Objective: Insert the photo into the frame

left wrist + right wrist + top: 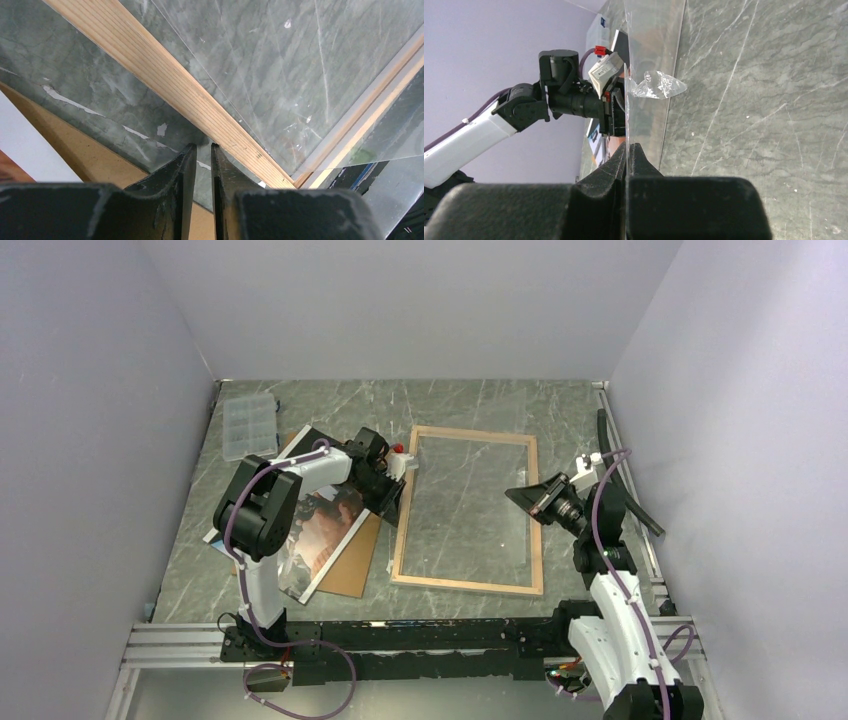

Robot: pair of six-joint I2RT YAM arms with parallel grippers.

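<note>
The photo (328, 525) lies just left of the frame (467, 585), nearest the left gripper (202, 148), whose jaws are almost together with the grip unclear, while the right gripper (628, 146) pinches the clear pane (654, 30).

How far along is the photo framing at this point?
Done: the frame lies back-up, and the backing board is out, beside it. In hand: the right gripper is shut on an edge of the clear pane, holding it over the frame. The left gripper, jaws barely apart, sits by the frame's left rail. Left: the photo lies on the backing board, not yet in the frame.
</note>
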